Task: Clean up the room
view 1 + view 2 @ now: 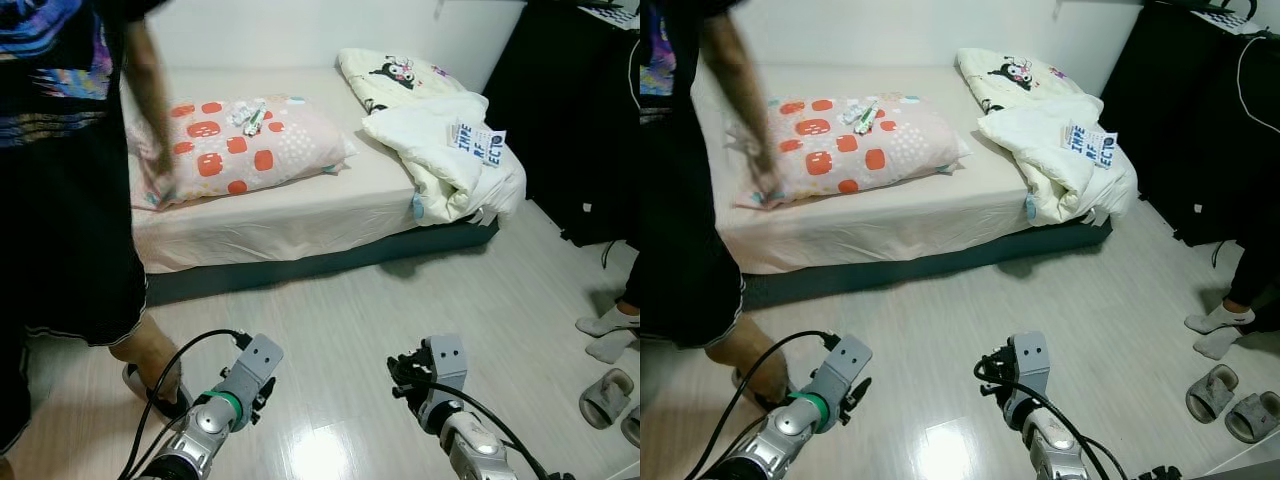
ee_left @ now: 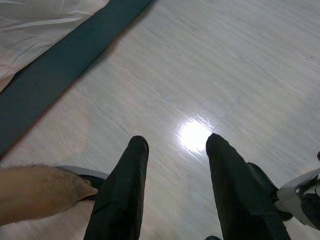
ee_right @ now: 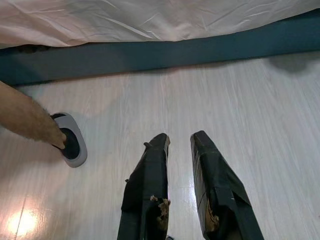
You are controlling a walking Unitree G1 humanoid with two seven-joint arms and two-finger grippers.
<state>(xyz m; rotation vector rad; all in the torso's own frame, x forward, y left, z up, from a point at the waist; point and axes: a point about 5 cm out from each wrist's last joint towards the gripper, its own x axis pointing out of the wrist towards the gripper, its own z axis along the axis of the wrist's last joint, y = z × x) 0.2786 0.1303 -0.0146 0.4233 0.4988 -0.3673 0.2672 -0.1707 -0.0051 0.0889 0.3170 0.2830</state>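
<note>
Left gripper (image 2: 175,145) and right gripper (image 3: 180,142) parted, empty.

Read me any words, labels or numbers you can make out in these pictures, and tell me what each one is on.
"IMPE", "RF", "ECTO": blue block letters, partly cut off by folds, on the white duvet bunched at the right end of the bed.
The cartoon pillow behind the duvet may carry small print; too small to read.
The small wrapper lying on the red-patterned pillow: print too small to read.
</note>
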